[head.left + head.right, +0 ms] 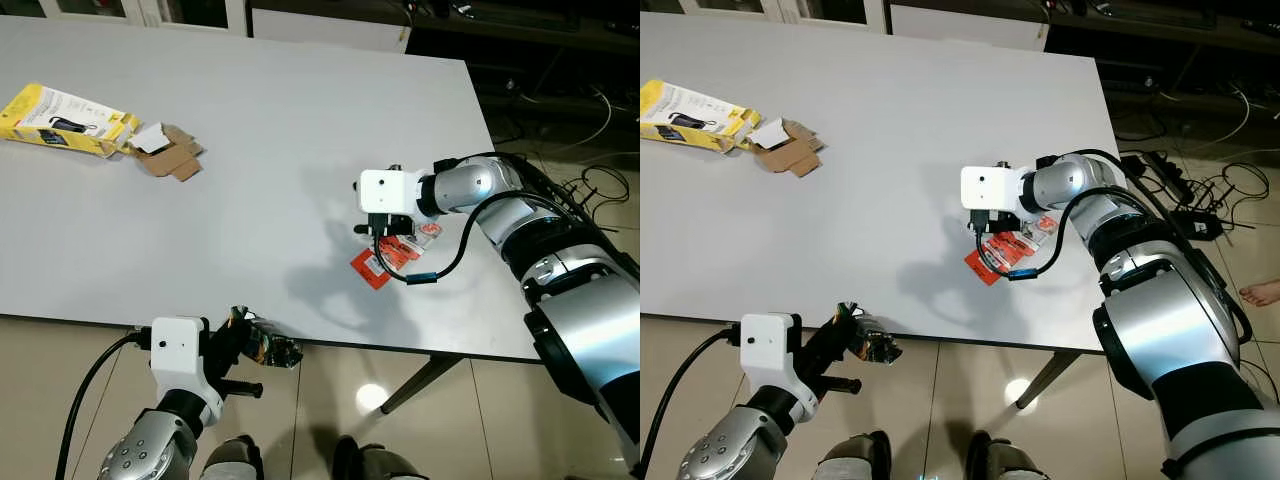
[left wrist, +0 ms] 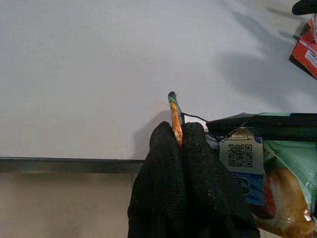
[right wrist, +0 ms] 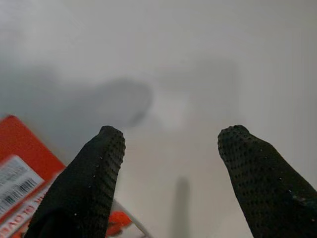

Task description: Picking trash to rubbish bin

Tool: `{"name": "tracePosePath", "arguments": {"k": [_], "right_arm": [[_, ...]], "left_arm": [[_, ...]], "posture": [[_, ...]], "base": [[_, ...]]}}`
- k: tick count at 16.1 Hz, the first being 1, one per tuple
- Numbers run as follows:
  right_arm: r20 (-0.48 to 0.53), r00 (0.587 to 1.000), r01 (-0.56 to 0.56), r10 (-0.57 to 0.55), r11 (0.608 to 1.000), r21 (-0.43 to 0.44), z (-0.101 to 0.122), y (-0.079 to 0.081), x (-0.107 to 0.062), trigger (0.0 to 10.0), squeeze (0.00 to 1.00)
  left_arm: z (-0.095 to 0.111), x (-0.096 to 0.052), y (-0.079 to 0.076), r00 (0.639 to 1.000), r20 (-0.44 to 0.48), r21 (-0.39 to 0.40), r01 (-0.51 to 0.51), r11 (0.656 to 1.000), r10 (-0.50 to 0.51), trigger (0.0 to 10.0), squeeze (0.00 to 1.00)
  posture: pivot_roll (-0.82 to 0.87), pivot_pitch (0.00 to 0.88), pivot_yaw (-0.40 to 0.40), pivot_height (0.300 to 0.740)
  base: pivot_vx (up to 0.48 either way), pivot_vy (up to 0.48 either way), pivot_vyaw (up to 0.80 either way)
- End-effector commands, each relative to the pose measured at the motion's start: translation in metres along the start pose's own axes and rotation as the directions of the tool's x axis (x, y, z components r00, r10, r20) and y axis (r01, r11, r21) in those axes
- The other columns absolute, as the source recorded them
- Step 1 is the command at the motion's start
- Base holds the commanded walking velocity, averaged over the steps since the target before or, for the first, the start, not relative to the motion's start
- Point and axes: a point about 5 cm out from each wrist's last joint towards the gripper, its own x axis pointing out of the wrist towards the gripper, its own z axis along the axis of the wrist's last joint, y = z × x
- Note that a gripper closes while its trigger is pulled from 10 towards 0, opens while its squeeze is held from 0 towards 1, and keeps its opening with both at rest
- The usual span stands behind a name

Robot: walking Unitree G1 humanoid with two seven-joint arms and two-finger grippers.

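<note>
At the lower left of the head view, the left gripper point(image 1: 240, 345) sits just off the near edge of the white table point(image 1: 250, 180), its two black fingers point(image 2: 168, 163) pressed together on the thin top edge of a crumpled snack wrapper point(image 1: 268, 346). In the left wrist view the wrapper point(image 2: 270, 163) hangs beside the fingers, showing green foil, a printed QR code and an orange-brown panel, with the table edge directly behind it. At the middle right of the head view, the right gripper point(image 1: 378, 232) reaches in over the table from the right side, pointing down at a red wrapper point(image 1: 380, 262) that lies flat on the tabletop. Its fingers point(image 3: 89, 183) stand wide apart with nothing between them; in the right wrist view the red wrapper point(image 3: 22, 168), with a white barcode label, lies beside and partly under one fingertip, while the other fingertip is over bare table. A black cable loops from the right wrist down over the red wrapper. At the upper left of the head view, well apart from both grippers, a flattened yellow carton point(image 1: 65, 120) lies on the table with torn brown cardboard flaps point(image 1: 165, 153) at its open end. Beneath the table is a tiled floor point(image 1: 400, 400), and at the right edge a tangle of black cables point(image 1: 590, 190) lies on it.
</note>
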Motion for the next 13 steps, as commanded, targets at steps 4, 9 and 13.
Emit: {"name": "tracePosePath", "arguments": {"k": [4, 9, 13], "right_arm": [[-0.137, 0.974, 0.213, -0.181, 0.935, 0.285, -0.030, 0.000, -0.006, 10.0, 0.00], [-0.139, 0.933, 0.337, -0.332, 0.671, 0.661, -0.031, -0.006, -0.002, 10.0, 0.00], [-0.074, 0.879, 0.284, -0.471, 0.393, 0.875, -0.015, -0.021, -0.001, 10.0, 0.00]], "left_arm": [[-0.010, -0.001, -0.001, 0.999, -0.051, -0.001, -0.014, 1.000, 0.014, 10.0, 0.00], [-0.011, -0.001, 0.000, 0.998, -0.055, -0.004, -0.013, 1.000, 0.013, 10.0, 0.00], [-0.012, 0.000, 0.000, 0.998, -0.057, -0.013, -0.014, 1.000, 0.013, 10.0, 0.00]], "posture": [[0.09, 0.191, -0.085, 0.740], [0.08, 0.187, -0.080, 0.740], [0.08, 0.186, -0.081, 0.740]], "base": [[0.000, 0.000, 0.00], [0.000, 0.000, 0.00], [0.000, 0.000, 0.00]]}}
